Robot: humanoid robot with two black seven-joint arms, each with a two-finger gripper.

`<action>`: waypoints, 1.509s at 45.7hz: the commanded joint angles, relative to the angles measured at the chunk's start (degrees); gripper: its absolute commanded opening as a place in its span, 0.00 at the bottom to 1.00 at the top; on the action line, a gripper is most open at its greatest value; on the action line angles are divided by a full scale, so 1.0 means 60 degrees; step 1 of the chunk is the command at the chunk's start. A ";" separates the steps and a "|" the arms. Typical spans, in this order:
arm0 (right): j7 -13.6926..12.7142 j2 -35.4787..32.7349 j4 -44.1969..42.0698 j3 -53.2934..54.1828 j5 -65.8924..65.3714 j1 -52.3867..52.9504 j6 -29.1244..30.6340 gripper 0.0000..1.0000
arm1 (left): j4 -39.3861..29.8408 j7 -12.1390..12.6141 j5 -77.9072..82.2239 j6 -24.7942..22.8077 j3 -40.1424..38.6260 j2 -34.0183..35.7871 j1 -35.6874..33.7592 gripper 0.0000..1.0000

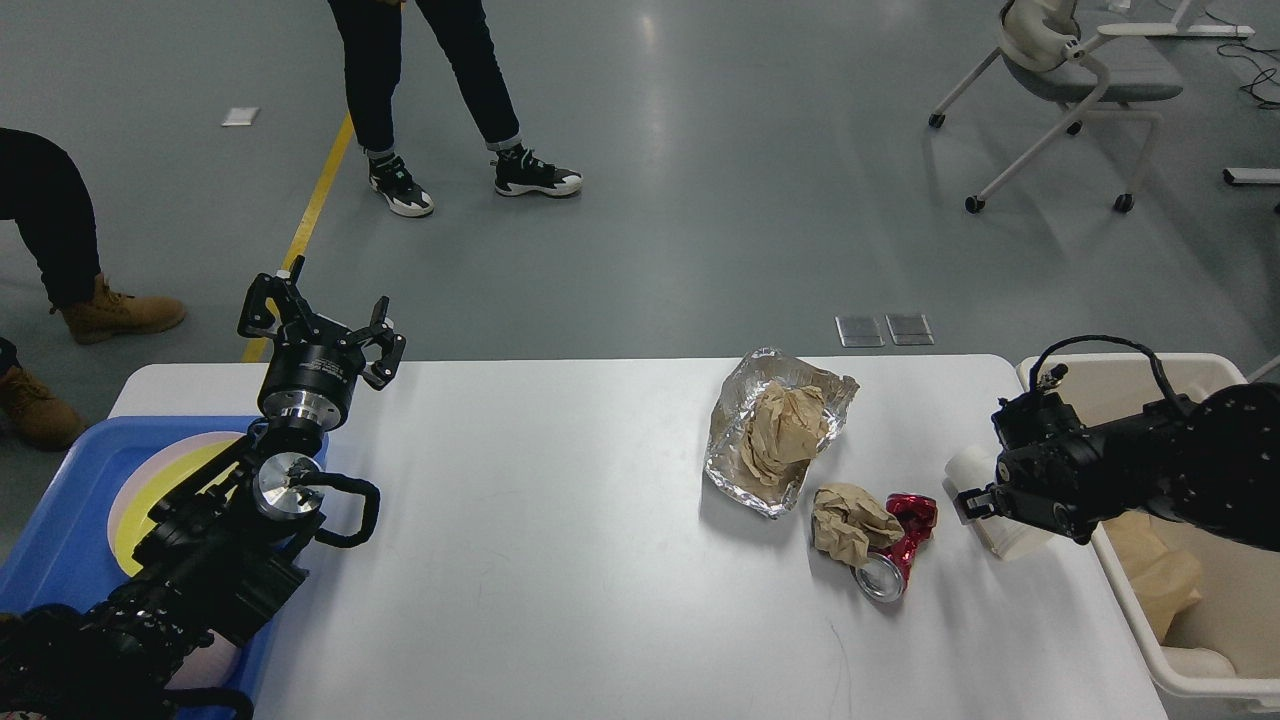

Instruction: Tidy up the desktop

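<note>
Basically desktop [560,520] long axis runs left-right; left gripper [322,322] jaws wide, right gripper [968,498] jaws: can't tell.

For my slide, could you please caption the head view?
Left pincer open above the desktop; crumpled paper, crushed red can and foil await clearing.

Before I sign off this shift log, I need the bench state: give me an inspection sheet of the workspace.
Surface: white desktop, mostly bare.
Job's things: foil tray holding crumpled brown paper; second paper wad touching crushed red can; white cup at right edge.
Clutter: blue tray with plates left; cream bin right, paper inside.
Grippers: left claw open, raised; right claw at the cup, state unclear.
Cables: black cable looping over right arm.
Surroundings: people's legs, office chair.
</note>
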 commanded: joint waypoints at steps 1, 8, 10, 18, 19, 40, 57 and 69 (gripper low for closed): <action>0.0011 0.0026 -0.0020 -0.0006 -0.0001 -0.0111 -0.0011 1.00 | 0.0000 0.0000 0.0000 0.0000 0.0000 0.0000 0.0002 0.96; 0.0011 0.0172 -0.0239 0.0053 -0.0015 -0.0330 -0.0026 1.00 | 0.0000 0.0000 0.0000 0.0000 0.0000 0.0000 0.0002 0.96; 0.0011 0.0246 -0.0298 0.0068 -0.0015 -0.0389 -0.0026 1.00 | 0.0000 0.0000 0.0000 0.0000 0.0000 0.0000 0.0002 0.96; 0.0011 0.0261 -0.0576 0.0200 -0.0001 -0.0770 -0.0040 1.00 | 0.0000 0.0000 0.0000 0.0000 0.0000 0.0000 0.0002 0.96; 0.0011 0.0261 -0.0605 0.0214 -0.0001 -0.0814 -0.0040 1.00 | 0.0000 0.0000 0.0000 0.0000 0.0000 0.0000 0.0002 0.96; -0.0048 0.0114 -0.0591 0.0653 0.0190 -0.0873 0.0281 0.03 | 0.0000 0.0000 0.0000 0.0000 0.0000 0.0000 0.0002 0.96; -0.0033 -0.0354 -0.0079 0.1078 0.0336 -0.0288 0.1731 0.00 | 0.0000 0.0000 0.0000 0.0000 0.0000 0.0000 -0.0013 0.96; -0.0018 -0.2111 0.2235 0.1122 0.0863 0.3211 0.4073 0.00 | 0.0000 0.0000 0.0000 0.0000 0.0000 0.0000 0.0002 0.96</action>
